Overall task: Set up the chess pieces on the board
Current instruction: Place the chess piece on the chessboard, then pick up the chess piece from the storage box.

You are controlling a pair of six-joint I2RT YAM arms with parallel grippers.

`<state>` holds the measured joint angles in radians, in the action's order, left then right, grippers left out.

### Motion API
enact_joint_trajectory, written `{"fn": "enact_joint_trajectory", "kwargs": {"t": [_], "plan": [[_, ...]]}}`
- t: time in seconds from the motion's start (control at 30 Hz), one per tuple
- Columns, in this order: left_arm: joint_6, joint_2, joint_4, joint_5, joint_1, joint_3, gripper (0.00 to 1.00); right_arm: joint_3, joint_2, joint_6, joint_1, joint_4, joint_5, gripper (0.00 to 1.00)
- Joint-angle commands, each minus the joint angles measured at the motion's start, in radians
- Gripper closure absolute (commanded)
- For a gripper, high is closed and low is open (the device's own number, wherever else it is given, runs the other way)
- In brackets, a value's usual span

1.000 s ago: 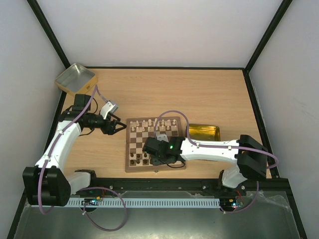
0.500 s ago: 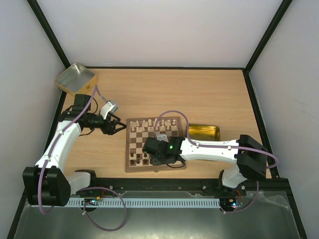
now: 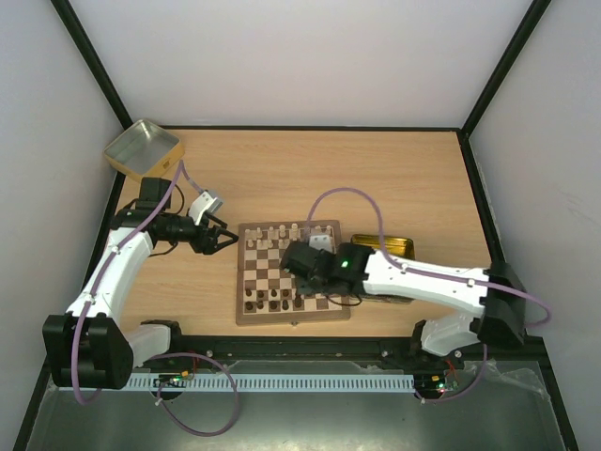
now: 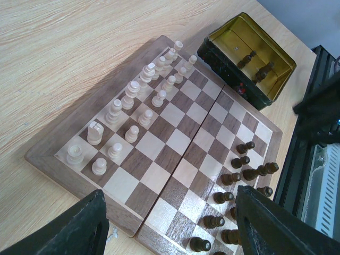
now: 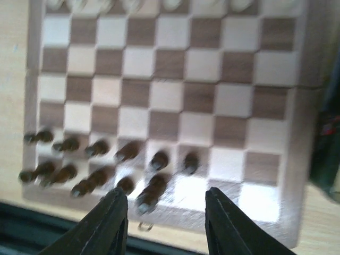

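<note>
The board (image 3: 240,274) lies at the table's middle front. Cream pieces (image 3: 282,235) fill its far rows and dark pieces (image 3: 272,299) stand on its near rows. My left gripper (image 3: 225,239) is open and empty, hovering just off the board's left edge; its wrist view (image 4: 170,234) shows cream pieces (image 4: 133,101) and dark pieces (image 4: 239,175). My right gripper (image 3: 296,263) is open and empty above the board's middle. Its blurred wrist view (image 5: 164,223) looks down on the dark pieces (image 5: 122,159) at the near edge.
A gold tin (image 3: 385,246) sits by the board's right edge, partly under my right arm; the left wrist view shows it (image 4: 249,56) holding a few dark pieces (image 4: 255,64). A second gold tin (image 3: 143,148) stands at the far left corner.
My right gripper has moved up and slightly toward the far side, off the board's near rows, and its arm has stretched out rightward. More dark pieces now show there. The left arm has not moved.
</note>
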<state>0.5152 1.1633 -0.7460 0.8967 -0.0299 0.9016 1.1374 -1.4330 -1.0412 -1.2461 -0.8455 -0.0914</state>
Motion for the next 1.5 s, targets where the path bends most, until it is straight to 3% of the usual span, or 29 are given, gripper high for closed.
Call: {"fn": "enact_joint_trajectory", "kwargs": {"t": [0.0, 0.27, 0.57, 0.73, 1.1, 1.3, 1.47], "plan": [[0.000, -0.012, 0.000, 0.007, -0.005, -0.015, 0.34, -0.071, 0.112, -0.024, 0.131, -0.116, -0.105, 0.61], [0.003, 0.005, -0.003, 0.008, -0.005, -0.011, 0.34, -0.313, 0.265, 0.059, 0.472, -0.032, -0.025, 0.56], [0.002, 0.006, -0.003, 0.006, -0.011, -0.010, 0.34, -0.403, 0.260, 0.123, 0.620, 0.049, 0.089, 0.56], [0.001, 0.011, -0.003, 0.006, -0.014, -0.010, 0.34, -0.443, 0.248, 0.139, 0.649, 0.092, 0.147, 0.58], [0.002, 0.012, -0.003, 0.007, -0.015, -0.010, 0.34, -0.552, 0.250, 0.126, 0.651, 0.170, 0.205, 0.72], [0.000, 0.006, -0.001, 0.005, -0.015, -0.012, 0.34, -0.538, 0.259, 0.133, 0.651, 0.151, 0.181, 0.93], [-0.002, 0.004, 0.001, 0.004, -0.015, -0.012, 0.34, -0.472, 0.278, 0.159, 0.651, 0.078, 0.127, 0.98]]}}
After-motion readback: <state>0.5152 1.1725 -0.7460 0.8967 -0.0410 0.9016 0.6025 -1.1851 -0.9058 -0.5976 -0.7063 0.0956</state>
